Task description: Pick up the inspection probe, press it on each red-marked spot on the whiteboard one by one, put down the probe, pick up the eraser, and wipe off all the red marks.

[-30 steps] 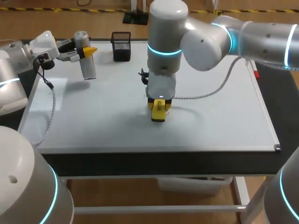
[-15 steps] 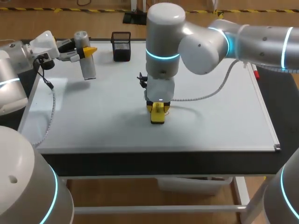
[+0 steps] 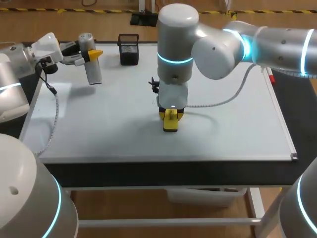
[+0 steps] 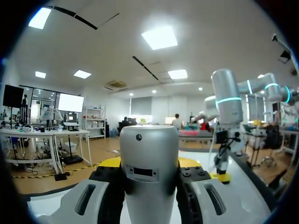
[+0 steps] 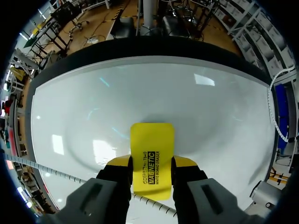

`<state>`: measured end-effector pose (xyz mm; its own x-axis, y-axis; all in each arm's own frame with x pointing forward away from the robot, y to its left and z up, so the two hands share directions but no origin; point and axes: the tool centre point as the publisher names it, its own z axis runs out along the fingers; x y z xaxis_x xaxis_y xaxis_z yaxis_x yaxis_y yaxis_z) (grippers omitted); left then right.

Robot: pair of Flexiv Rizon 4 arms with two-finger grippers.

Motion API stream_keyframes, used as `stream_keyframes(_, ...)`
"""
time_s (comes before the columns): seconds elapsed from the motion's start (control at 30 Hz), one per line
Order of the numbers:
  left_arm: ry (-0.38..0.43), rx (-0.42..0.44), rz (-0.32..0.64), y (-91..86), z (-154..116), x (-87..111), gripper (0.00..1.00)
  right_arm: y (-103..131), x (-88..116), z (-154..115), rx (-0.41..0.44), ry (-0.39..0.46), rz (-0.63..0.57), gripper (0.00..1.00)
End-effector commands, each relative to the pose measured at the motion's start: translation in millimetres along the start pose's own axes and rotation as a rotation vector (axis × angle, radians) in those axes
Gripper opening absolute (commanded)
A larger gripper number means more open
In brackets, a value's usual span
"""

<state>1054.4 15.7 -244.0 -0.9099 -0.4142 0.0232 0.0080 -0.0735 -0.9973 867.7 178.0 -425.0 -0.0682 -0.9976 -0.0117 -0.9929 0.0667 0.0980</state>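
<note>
1. Closest to you, your right claw (image 5: pixel 152 171) pinches the yellow eraser (image 5: pixel 152 148) from both sides, its fingers snug against the eraser's long edges.
2. The eraser sits pressed flat on the whiteboard (image 3: pixel 233 129), about mid-board and a little toward the near edge.
3. The whiteboard lies flat on the counter (image 3: pixel 148 171) and covers most of its top.
4. Further back on the left, your left claw (image 3: pixel 91 53) is clamped on the inspection probe (image 3: pixel 92 72), a silver cylinder held over the board's far left corner.
5. At the far edge stands a black mesh cup (image 3: pixel 129 48), just to the right of the probe.
</note>
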Motion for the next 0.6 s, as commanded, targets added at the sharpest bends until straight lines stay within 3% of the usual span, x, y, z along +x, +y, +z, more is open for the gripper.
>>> stream_keyframes(0.03, -0.001, 0.002, 0.001, -0.5, 0.6, 0.0, 0.00, 3.1, 18.3, 4.5, 0.014, -0.007, 0.013, 0.00)
stream_keyframes(0.37, -0.001, 0.002, 0.001, -0.5, 0.6, 0.0, 0.00, 2.3, 49.0, 6.8, 0.011, 0.007, 0.072, 0.00)
stream_keyframes(0.6, -0.001, 0.002, 0.001, -0.5, 0.6, 0.0, 0.00, 1.1, 59.5, 6.2, 0.011, 0.009, 0.091, 0.00)
